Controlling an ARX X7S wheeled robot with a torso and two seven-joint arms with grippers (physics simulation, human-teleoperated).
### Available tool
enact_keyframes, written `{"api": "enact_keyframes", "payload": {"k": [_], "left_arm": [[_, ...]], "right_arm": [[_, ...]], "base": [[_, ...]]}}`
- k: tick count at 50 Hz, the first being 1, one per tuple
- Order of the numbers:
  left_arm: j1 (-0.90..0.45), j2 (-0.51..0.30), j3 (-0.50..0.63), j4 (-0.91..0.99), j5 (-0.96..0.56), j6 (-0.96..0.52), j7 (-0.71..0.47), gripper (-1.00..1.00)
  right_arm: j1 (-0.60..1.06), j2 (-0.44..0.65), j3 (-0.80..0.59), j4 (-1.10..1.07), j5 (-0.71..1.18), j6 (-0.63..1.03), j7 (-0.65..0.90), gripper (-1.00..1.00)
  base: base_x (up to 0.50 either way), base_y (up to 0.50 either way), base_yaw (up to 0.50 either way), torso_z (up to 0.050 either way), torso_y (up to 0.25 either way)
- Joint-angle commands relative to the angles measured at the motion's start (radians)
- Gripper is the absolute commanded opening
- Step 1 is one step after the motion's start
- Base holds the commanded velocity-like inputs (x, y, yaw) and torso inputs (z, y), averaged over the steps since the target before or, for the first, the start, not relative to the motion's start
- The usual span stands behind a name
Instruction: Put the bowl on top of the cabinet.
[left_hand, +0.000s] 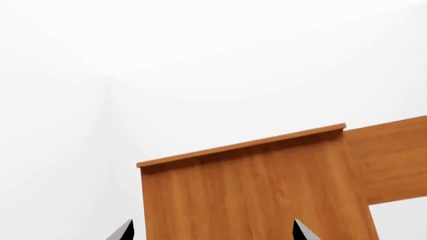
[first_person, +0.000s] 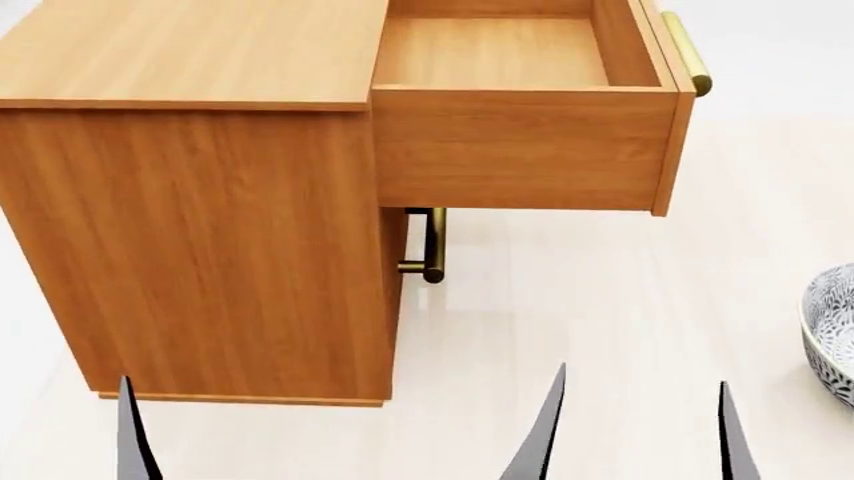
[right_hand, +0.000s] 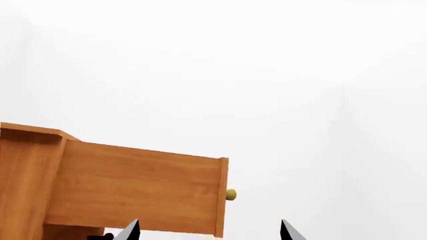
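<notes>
The orange-brown cabinet (first_person: 200, 240) stands at the left of the head view, its flat top bare. Only the edge of the blue-grey patterned bowl (first_person: 834, 335) shows, on the pale floor at the far right. My right gripper (first_person: 638, 440) is low in front, open and empty, left of the bowl and apart from it. In its own view the right gripper (right_hand: 209, 231) faces the cabinet's pulled-out drawer (right_hand: 140, 187). My left gripper (left_hand: 213, 231) is open and empty, facing the cabinet's side (left_hand: 253, 200). One left fingertip (first_person: 134, 435) shows in the head view.
The top drawer (first_person: 527, 150) is pulled out to the right, empty inside, with a brass handle (first_person: 685, 52) on its front. A lower brass handle (first_person: 430, 245) sticks out beneath it. White walls lie behind.
</notes>
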Motion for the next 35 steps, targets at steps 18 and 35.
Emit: {"api": "enact_keyframes", "payload": {"k": [18,35], "left_arm": [[0.002,-0.021,0.017,-0.014,0.003,0.014,-0.022,1.00],[0.000,-0.030,0.039,-0.030,0.004,0.014,-0.034,1.00]], "right_arm": [[0.193,0.180,0.101,0.082,-0.126,0.678,-0.161,1.00],[0.426,0.335,0.019,0.281,-0.203,0.735,-0.287,1.00]], "base": [[0.00,0.00,0.00,0.000,0.000],[0.00,0.00,0.00,0.000,0.000]]}}
